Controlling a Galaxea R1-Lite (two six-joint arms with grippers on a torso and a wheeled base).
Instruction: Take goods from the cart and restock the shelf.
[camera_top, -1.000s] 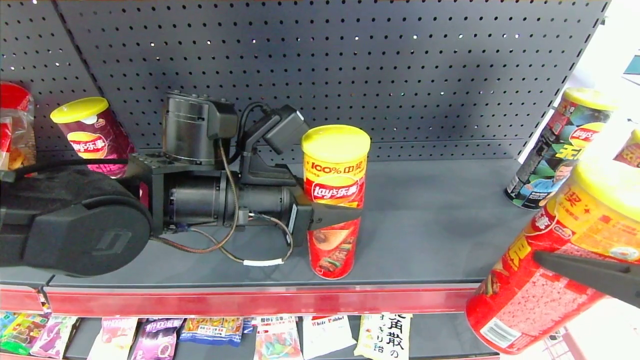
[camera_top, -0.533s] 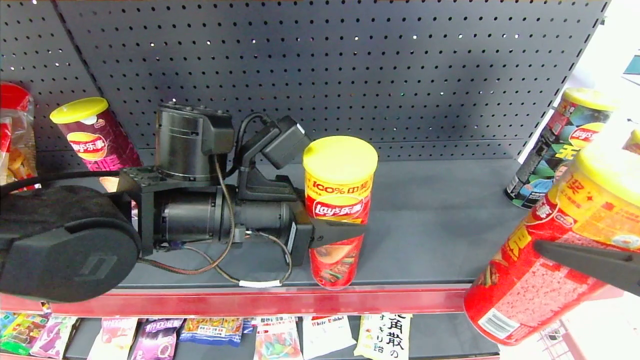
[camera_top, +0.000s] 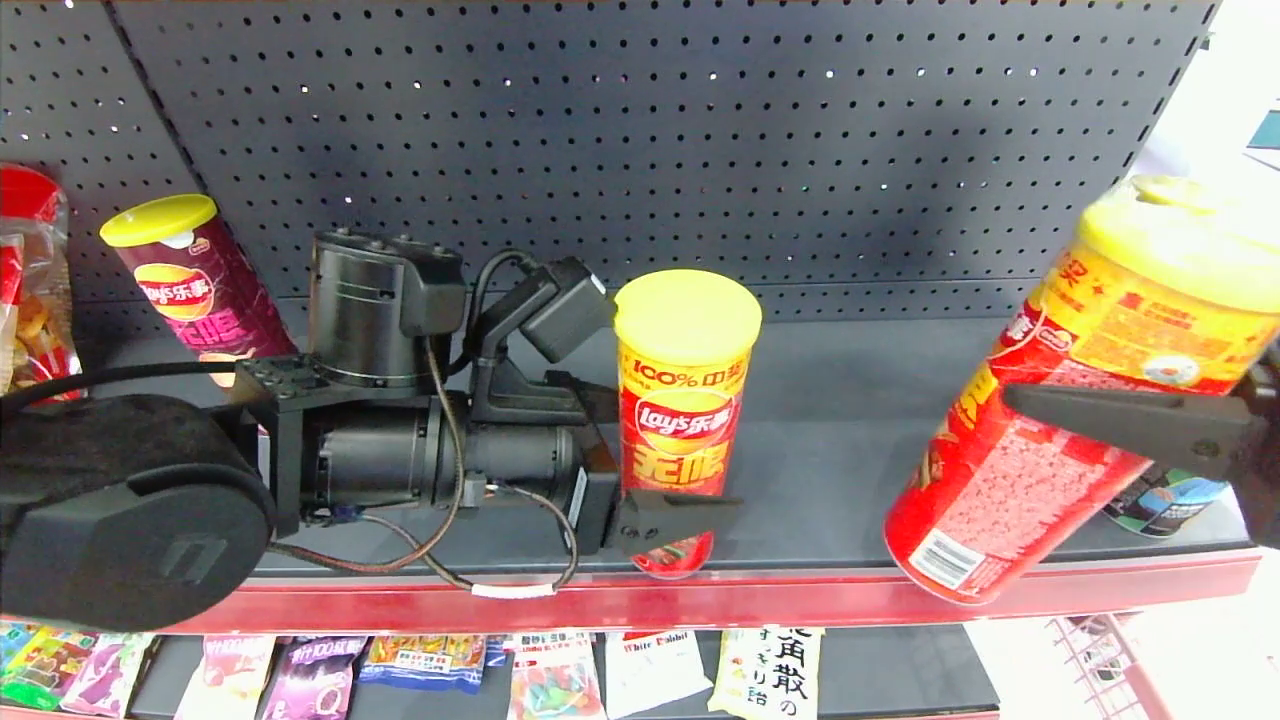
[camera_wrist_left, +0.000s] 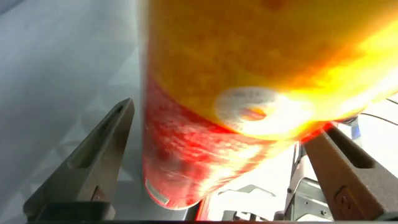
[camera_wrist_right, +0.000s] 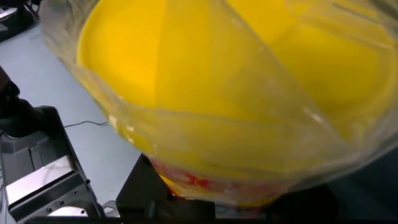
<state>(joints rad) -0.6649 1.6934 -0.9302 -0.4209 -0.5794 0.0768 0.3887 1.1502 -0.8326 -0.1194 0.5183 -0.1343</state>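
Restock mid-way: one can down on the shelf, second can gripped in the right claw.
Nearest, at 3 o'clock: right claw (camera_top: 1040, 410) clamped round the middle of the tilted can (camera_top: 1060, 400), red with a yellow lid, leaning top-right, its base over the red front rail (camera_top: 500, 605), not set down. At 6 o'clock: left claw (camera_top: 690, 510) open, fingers either side of the standing can (camera_top: 685, 400) low on its body, with a gap visible in the left wrist view. That can is upright on the shelf (camera_top: 850, 440) right at the front edge. Further back: a green can (camera_top: 1165, 500) partly hidden behind the tilted one, a purple can (camera_top: 195, 290) at 10 o'clock, and the pegboard (camera_top: 700, 130). Step looks like: release the first can, place the second. Next: pull the left claw back without tipping the can, then upright the tilted can and set it in the bare spot between the standing and green cans.
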